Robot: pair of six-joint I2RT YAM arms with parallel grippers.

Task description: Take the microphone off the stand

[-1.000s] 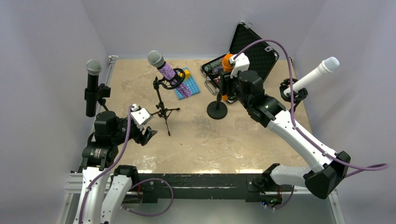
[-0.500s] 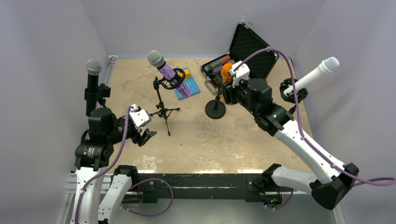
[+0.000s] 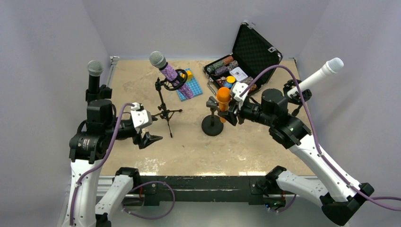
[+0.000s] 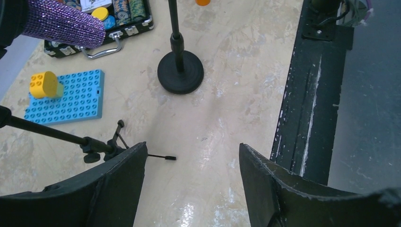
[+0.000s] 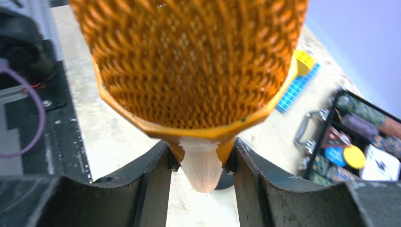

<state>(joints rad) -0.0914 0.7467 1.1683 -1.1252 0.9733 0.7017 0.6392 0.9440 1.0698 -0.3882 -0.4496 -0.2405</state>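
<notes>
The orange microphone stands upright over the black round-base stand at mid-table. My right gripper is shut on its body just under the mesh head. In the right wrist view the orange mesh head fills the top, and the pale body tapers down between the fingers. I cannot tell whether the stand's clip still holds it. My left gripper hangs open and empty over the table's near left. In its wrist view the stand's base lies ahead of the left gripper.
A purple glitter microphone sits on a tripod stand close to the left gripper. A black microphone is clamped at the left edge, a white one at the right. An open chip case and a blue brick plate lie behind.
The right arm swung toward the near left with the orange microphone, and the stand's base slid along. The left gripper opened a little wider and shifted slightly right.
</notes>
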